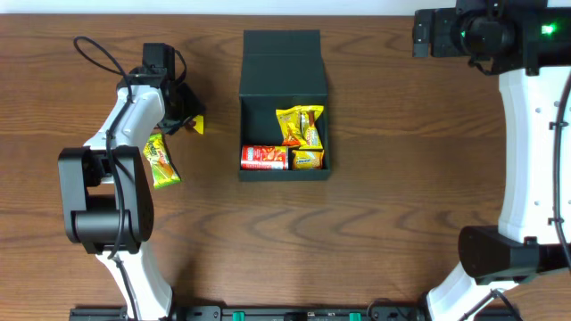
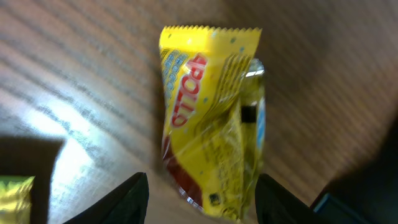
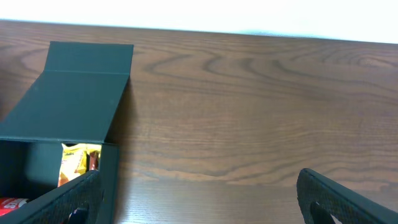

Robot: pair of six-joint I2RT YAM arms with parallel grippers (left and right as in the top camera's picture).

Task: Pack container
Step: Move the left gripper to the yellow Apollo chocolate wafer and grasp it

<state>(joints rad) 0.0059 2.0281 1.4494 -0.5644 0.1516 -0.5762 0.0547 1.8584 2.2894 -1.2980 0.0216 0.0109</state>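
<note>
The dark teal container (image 1: pixel 284 55) stands open at the table's middle, its flap lid laid back. Inside lie a red chip can (image 1: pixel 264 158) and three yellow packets (image 1: pixel 301 125). My left gripper (image 1: pixel 185 118) is left of the container, open, with its fingers on either side of a yellow Apollo packet (image 2: pixel 211 118) that lies on the table; the packet's tip shows in the overhead view (image 1: pixel 197 125). My right gripper (image 1: pixel 425 34) is open and empty at the far right back. In its wrist view the fingers (image 3: pixel 199 205) frame bare wood beside the container (image 3: pixel 74 106).
A yellow-green packet (image 1: pixel 161 163) lies on the table under the left arm, nearer the front; its corner shows in the left wrist view (image 2: pixel 15 196). The brown wooden table (image 1: pixel 401 196) extends around the container.
</note>
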